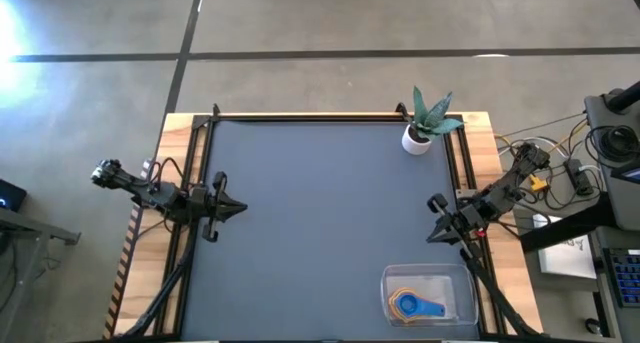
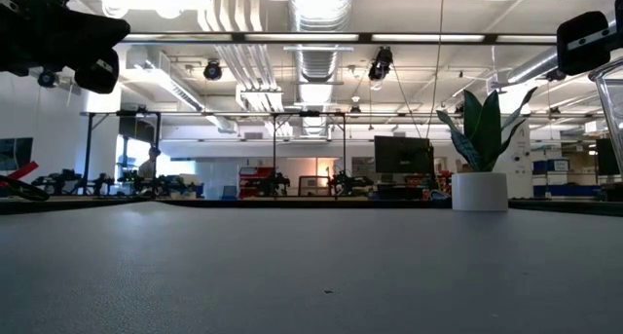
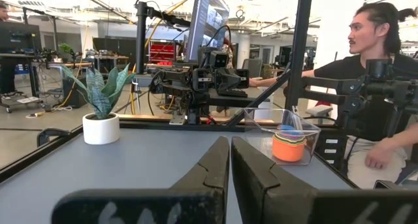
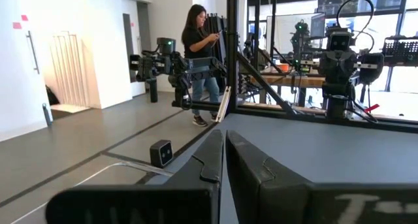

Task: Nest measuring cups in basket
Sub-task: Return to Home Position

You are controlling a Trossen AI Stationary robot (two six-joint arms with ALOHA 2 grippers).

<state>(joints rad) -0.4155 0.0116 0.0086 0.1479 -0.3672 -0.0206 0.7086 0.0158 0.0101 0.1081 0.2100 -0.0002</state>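
The clear basket [image 1: 428,294] sits near the table's near right corner and holds the nested measuring cups [image 1: 413,304], with blue on top and a yellow rim around it. In the left wrist view the basket [image 3: 282,125] shows the stack's orange outer cup [image 3: 289,147] with other colours at its rim. My left gripper [image 1: 240,209] hovers shut at the table's left edge, pointing right. My right gripper [image 1: 432,226] hovers shut at the right edge, just beyond the basket's far side. Neither touches anything.
A white pot with a spiky green plant [image 1: 419,136] stands near the far right corner. A dark mat [image 1: 320,223] covers the table between the arms. Cables and equipment [image 1: 590,173] lie off the right edge. People show beyond the table in both wrist views.
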